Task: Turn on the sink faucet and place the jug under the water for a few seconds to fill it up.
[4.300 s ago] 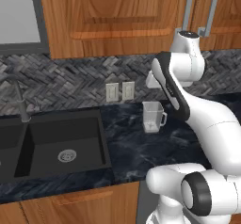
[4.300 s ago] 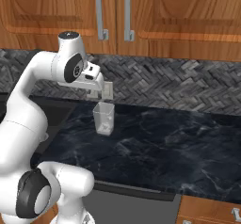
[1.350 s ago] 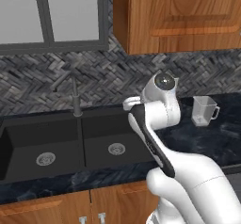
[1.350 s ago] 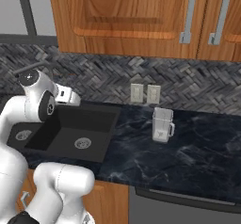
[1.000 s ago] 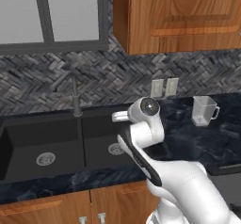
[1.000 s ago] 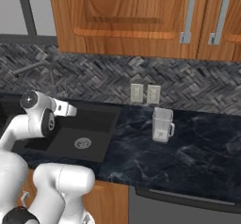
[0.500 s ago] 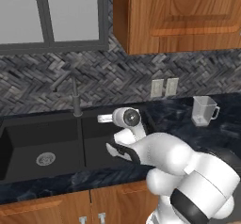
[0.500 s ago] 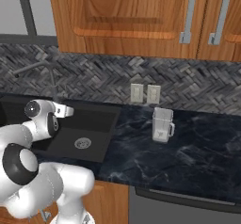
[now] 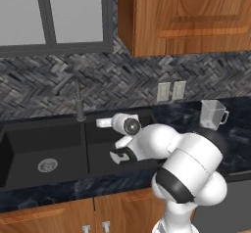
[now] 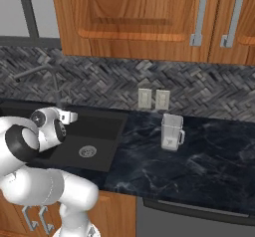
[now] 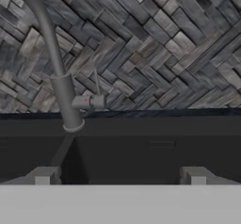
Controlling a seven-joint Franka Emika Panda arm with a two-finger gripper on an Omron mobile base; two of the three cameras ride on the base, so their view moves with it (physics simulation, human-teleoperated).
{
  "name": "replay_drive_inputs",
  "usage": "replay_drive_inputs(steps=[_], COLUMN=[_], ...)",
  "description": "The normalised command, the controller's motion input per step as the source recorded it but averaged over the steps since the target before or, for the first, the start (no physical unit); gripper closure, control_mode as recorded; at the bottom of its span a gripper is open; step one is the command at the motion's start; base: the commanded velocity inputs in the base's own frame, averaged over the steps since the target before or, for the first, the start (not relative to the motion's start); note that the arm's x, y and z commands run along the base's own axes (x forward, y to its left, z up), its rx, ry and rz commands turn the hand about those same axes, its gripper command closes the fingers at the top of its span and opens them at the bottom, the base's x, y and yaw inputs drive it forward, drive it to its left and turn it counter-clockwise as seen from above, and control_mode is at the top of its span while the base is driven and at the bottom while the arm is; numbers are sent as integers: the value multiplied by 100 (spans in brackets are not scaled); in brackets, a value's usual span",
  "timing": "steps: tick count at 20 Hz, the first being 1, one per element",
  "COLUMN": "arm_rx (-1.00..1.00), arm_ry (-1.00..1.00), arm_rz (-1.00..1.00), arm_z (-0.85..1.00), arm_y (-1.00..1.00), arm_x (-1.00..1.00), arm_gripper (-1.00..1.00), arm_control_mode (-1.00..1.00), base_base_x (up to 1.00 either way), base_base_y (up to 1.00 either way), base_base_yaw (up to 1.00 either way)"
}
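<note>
In the left base view, the white arm is reaching low over the wide matte black double-basin sink [image 9: 44, 144], while the slim dark grey metal faucet [image 9: 78, 100] is standing at the back rim where the two basins meet, with no water running from it. The small clear, whitish jug with a side loop handle [image 9: 213, 114] is sitting upright on the dark marbled countertop [image 9: 235, 129], well apart from the sink to its right. In the right base view, the jug [image 10: 171, 131] is resting beside the sink [image 10: 99, 136], with the faucet [image 10: 55, 86] far to its left. In the hand view, the gripper [image 11: 120, 176] is pointing at the faucet [image 11: 63, 96], its fingers spread wide and holding nothing, and the small side lever [image 11: 89, 101] is lying just ahead. The jug is probably light, stiff and slippery, so its handle or rim looks the safest hold.
</note>
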Motion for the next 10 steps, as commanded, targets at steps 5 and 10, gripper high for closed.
replay_drive_inputs(steps=[5, 10], arm_rx=[0, 0], arm_ry=[-12, -10], arm_rz=[0, 0], arm_z=[0, 21], arm_y=[8, 17], arm_x=[3, 10], arm_gripper=[-100, -100], arm_control_mode=[-100, -100], base_base_x=[0, 0], base_base_y=[0, 0], base_base_yaw=[0, 0])
